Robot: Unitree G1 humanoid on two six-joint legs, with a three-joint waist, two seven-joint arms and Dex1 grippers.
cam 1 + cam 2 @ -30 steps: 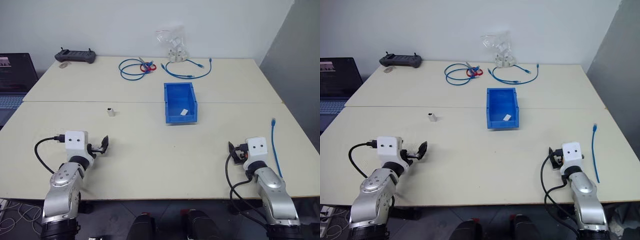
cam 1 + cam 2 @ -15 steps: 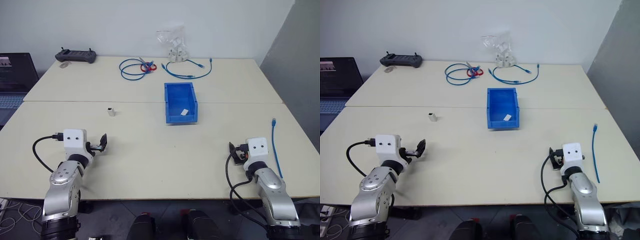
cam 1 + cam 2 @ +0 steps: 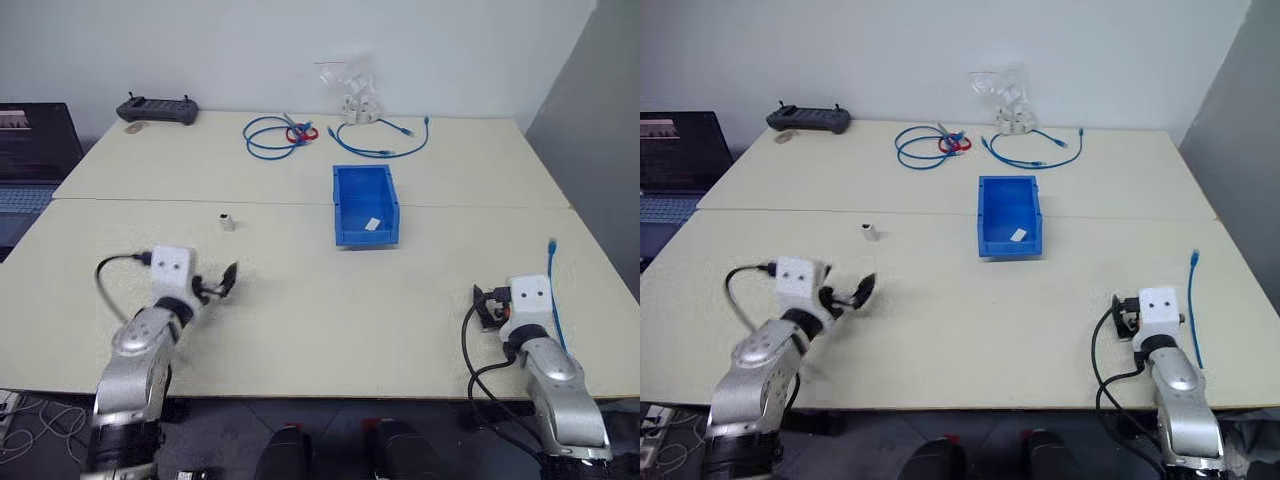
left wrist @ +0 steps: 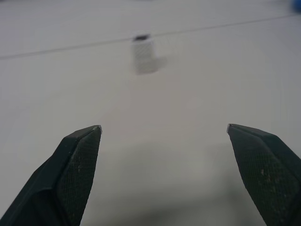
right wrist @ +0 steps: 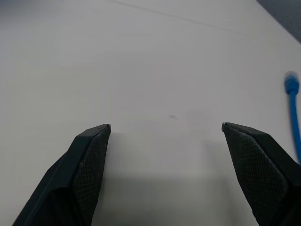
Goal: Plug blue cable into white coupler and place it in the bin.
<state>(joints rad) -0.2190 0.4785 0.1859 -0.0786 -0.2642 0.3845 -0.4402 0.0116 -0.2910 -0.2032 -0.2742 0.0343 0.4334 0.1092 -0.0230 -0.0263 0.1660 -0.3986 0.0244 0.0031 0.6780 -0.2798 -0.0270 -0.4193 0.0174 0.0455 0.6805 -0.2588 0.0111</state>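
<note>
The tiny white coupler (image 3: 227, 221) stands on the table left of centre, and it faces my left gripper in the left wrist view (image 4: 143, 55). My left gripper (image 3: 224, 281) hovers open and empty a short way in front of it. The straight blue cable (image 3: 553, 292) lies along the table's right edge. My right gripper (image 3: 485, 304) is open and empty just left of that cable, whose plug end (image 5: 292, 87) appears beside the right finger. The bright-blue bin (image 3: 339, 205) sits mid-table with a flat white slip (image 3: 372, 224) inside.
At the back lie a coiled blue cable with red-handled scissors, a looped blue cable (image 3: 385, 147) and white parts with a clear bag (image 3: 355, 100). A black controller (image 3: 157, 108) sits back left. A laptop (image 3: 30, 150) stands beyond the left edge.
My left arm has swung right and forward with its gripper still open, nearer the white coupler. The head view has shifted slightly. My right gripper rose a little.
</note>
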